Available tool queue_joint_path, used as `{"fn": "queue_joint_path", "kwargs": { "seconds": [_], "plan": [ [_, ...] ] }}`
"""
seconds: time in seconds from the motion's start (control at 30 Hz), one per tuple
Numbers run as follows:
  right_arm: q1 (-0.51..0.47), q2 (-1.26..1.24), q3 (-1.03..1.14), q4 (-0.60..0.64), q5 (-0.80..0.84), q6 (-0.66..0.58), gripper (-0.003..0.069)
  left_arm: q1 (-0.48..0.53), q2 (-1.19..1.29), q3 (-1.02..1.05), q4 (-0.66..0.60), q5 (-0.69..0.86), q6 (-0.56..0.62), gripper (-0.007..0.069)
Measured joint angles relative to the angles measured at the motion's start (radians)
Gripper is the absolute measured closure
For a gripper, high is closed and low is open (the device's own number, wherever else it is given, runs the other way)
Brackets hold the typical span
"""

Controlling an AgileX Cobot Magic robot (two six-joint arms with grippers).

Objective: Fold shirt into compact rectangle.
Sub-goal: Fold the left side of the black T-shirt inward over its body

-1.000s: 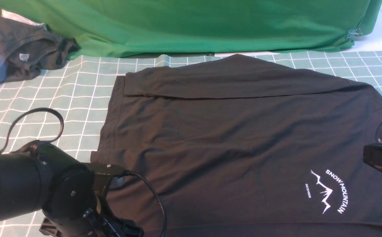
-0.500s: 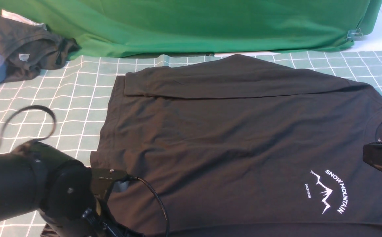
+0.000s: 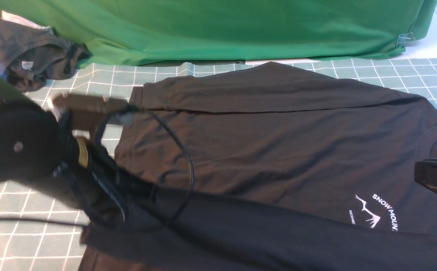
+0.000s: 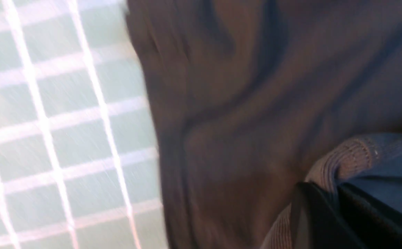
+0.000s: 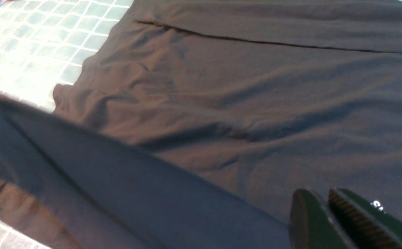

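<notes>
Although incomplete, "SNOW MOUN" (image 3: pixel 393 216) (white) on shirt (image 3: pixel 278 150)

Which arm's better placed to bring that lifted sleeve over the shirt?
Probably the left. Its gripper already pinches the sleeve's cuff, raised over the black shirt; the right gripper is away from that cuff, over by the chest logo.

The left gripper (image 4: pixel 329 193) is higher now and has a bit of the shirt (image 3: pixel 278 150) pinched. The near edge of the shirt is up too, and it seems to hide part of the white picture (image 3: pixel 369 212).
</notes>
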Motion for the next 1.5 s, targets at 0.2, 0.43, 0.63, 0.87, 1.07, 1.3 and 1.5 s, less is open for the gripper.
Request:
{"fn": "queue_joint_path", "kwargs": {
  "seconds": [0.2, 0.43, 0.63, 0.87, 1.07, 1.3, 1.5],
  "plan": [
    [0.0, 0.0, 0.0, 0.0, 0.0, 0.0, 0.0587, 0.0, 0.085, -0.111, 0.074, -0.002, -0.003, 0.0611],
    [0.0, 0.0, 0.0, 0.0, 0.0, 0.0, 0.058, 0.105, 0.218, -0.22, 0.09, -0.004, -0.006, 0.0611],
    [0.0, 0.0, 0.0, 0.0, 0.0, 0.0, 0.0571, 0.21, 0.304, -0.264, 0.05, -0.024, 0.06, 0.0611],
    [0.0, 0.0, 0.0, 0.0, 0.0, 0.0, 0.0564, 0.275, 0.382, -0.293, 0.037, -0.06, 0.082, 0.0611],
    [0.0, 0.0, 0.0, 0.0, 0.0, 0.0, 0.0556, 0.278, 0.385, -0.294, 0.023, -0.085, 0.137, 0.0608],
    [0.0, 0.0, 0.0, 0.0, 0.0, 0.0, 0.055, 0.278, 0.385, -0.294, 0.027, -0.104, 0.153, 0.0481],
    [0.0, 0.0, 0.0, 0.0, 0.001, 0.0, 0.0547, 0.278, 0.385, -0.294, 0.034, -0.156, 0.12, 0.0288]
  ]
}}
